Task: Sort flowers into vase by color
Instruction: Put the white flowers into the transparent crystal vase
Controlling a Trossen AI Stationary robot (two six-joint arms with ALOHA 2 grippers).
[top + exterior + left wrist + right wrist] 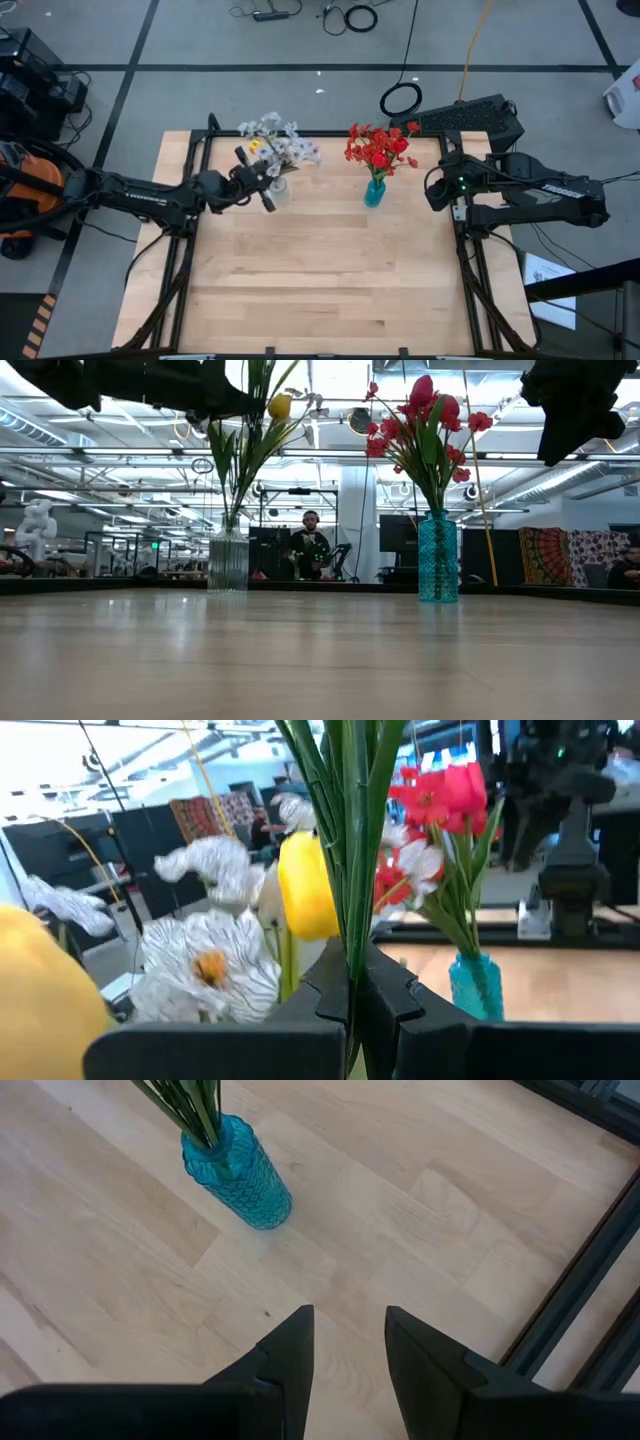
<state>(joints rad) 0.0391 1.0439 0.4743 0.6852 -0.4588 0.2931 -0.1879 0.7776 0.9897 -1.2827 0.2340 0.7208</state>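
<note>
Red flowers [380, 149] upright in blue vase [374, 192]

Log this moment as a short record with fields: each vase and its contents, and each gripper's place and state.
clear vase: yellow tulip and white flowers, back left of the table
blue vase: red flowers, back centre
left gripper: at the clear vase, shut on green stems
right gripper: open, over bare table to the right of the blue vase, holding nothing

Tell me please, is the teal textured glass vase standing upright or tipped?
Upright: the teal textured glass vase stands vertically on the wooden table, red flowers rising from its neck.
</note>
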